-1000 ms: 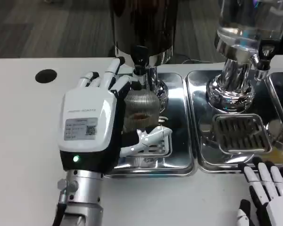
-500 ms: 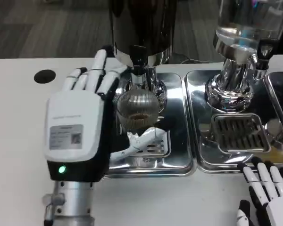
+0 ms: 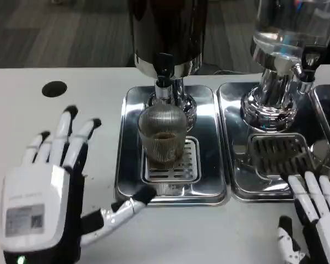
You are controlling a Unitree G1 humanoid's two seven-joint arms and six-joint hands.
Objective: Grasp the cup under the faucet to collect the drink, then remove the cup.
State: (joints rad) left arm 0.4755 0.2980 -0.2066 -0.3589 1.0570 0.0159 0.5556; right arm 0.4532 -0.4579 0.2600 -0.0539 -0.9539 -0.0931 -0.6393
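Table [image 3: 22, 77]: white tabletop; a round black hole [image 3: 54, 88] lies near its far left edge.
Dark dispenser [image 3: 168, 33]: stands at the far edge of the table, centre; its black faucet [image 3: 164, 69] points down over the left tray.
Clear dispenser [image 3: 286, 33]: stands at the far right edge on a chrome base [image 3: 268, 104]; its tap [image 3: 308, 66] is on the right side.
Left tray [image 3: 126, 165]: polished steel drip tray below the dark dispenser, with a slotted grate [image 3: 190, 162] in its middle.
Right tray [image 3: 236, 176]: steel drip tray just beside the left tray, carrying its own slotted grate [image 3: 278, 148].
Left hand [image 3: 44, 192]: at the near left corner of the table, apart from the cup; fingers spread, thumb tip near the front rim of the left tray; holds nothing.
Right hand [image 3: 313, 220]: at the near right corner, fingers extended toward the front rim of the right tray; holds nothing.
Cup [image 3: 162, 135]: ribbed clear cup, upright on the left tray's grate directly under the faucet; brown liquid visible inside; touched by neither hand.
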